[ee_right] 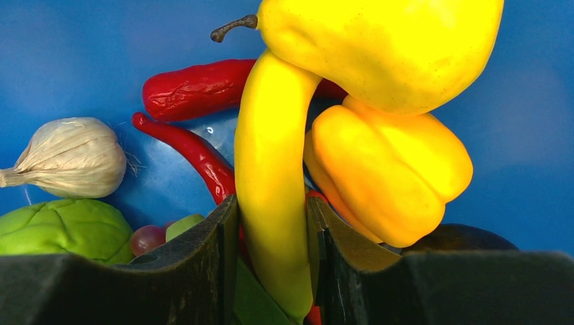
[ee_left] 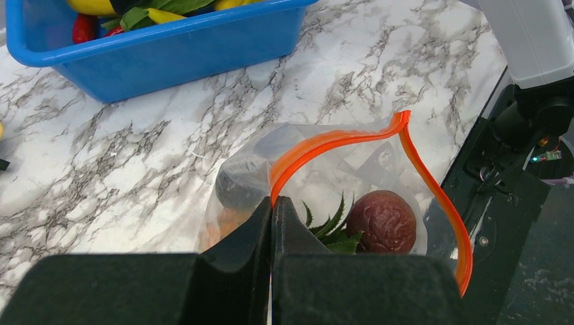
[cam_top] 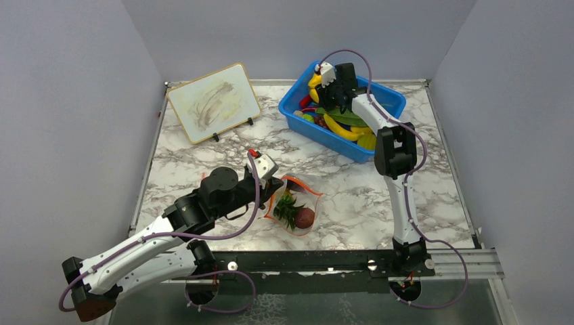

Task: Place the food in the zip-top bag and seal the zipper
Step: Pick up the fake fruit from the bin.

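The clear zip-top bag [cam_top: 296, 211] hangs from my left gripper above the marble table near the front middle, its mouth held open. My left gripper [cam_top: 273, 185] is shut on the bag's mouth edge, pinching the red-orange zipper [ee_left: 325, 143] at its near end [ee_left: 272, 203]. Inside the bag are a dark red-brown round fruit [ee_left: 382, 220], green leaves [ee_left: 332, 227] and an orange shape low on the left [ee_left: 223, 227]. My right gripper [cam_top: 319, 84] is over the blue bin, with its jaws closed around a yellow banana [ee_right: 271, 169] at the fingertips [ee_right: 271, 210].
The blue bin [cam_top: 291, 112] at the back right holds more toy food: yellow peppers [ee_right: 386, 47], red chillies [ee_right: 196, 88], a garlic bulb [ee_right: 68, 156], a green cabbage [ee_right: 61, 227]. A small whiteboard [cam_top: 213, 101] stands at the back left.
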